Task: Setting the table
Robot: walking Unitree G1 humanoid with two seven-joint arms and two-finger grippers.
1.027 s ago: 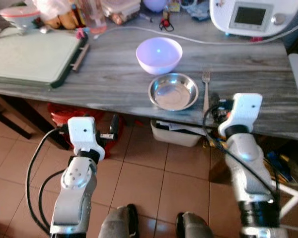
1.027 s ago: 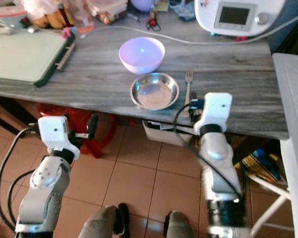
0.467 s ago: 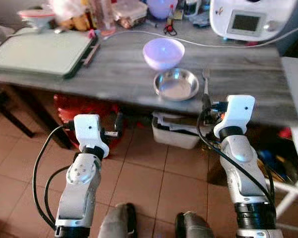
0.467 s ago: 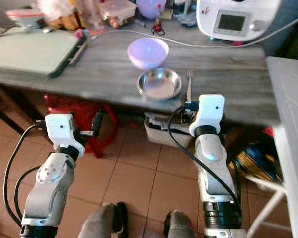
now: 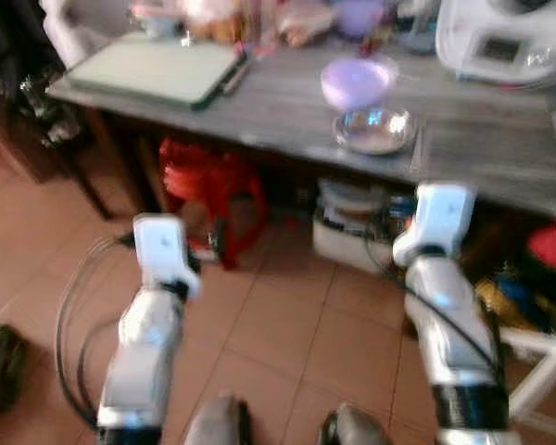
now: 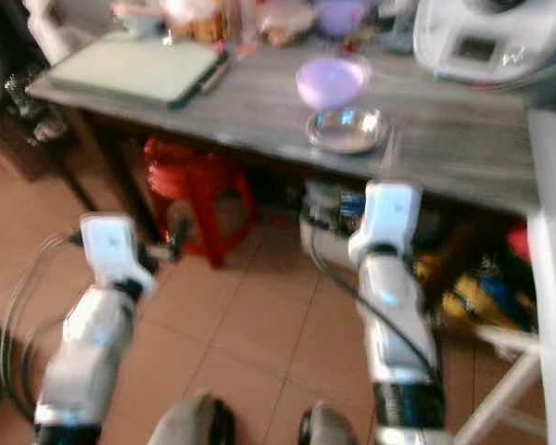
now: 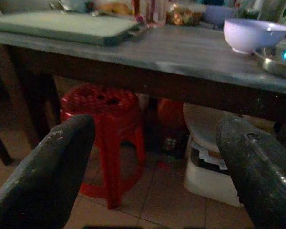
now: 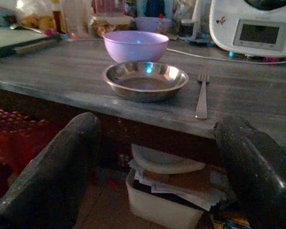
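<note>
Fingers first: my right gripper (image 8: pixel 152 181) has its two black, rubbery, faintly gritty fingers spread wide apart with nothing between them, held a little higher than the table edge; my left gripper (image 7: pixel 148 176) is just as open and empty, aimed under the table at a red plastic stool (image 7: pixel 107 126) with a perforated top. The risk, as I judge it, is that lip of grey wood-grain table (image 8: pixel 276 102) — if I lower the right arm from here while reaching forward, the fingers could knock the edge and jolt what sits above. Nearest on the table lies a slim metal fork (image 8: pixel 201 98), flat and thin, likely awkward to pinch off a hard surface. Just beside it sits a shallow steel dish (image 8: pixel 145 79), shiny and probably slippery. Touching or nearly touching behind it — a smooth, rounded lilac bowl (image 8: pixel 136 45).
</note>
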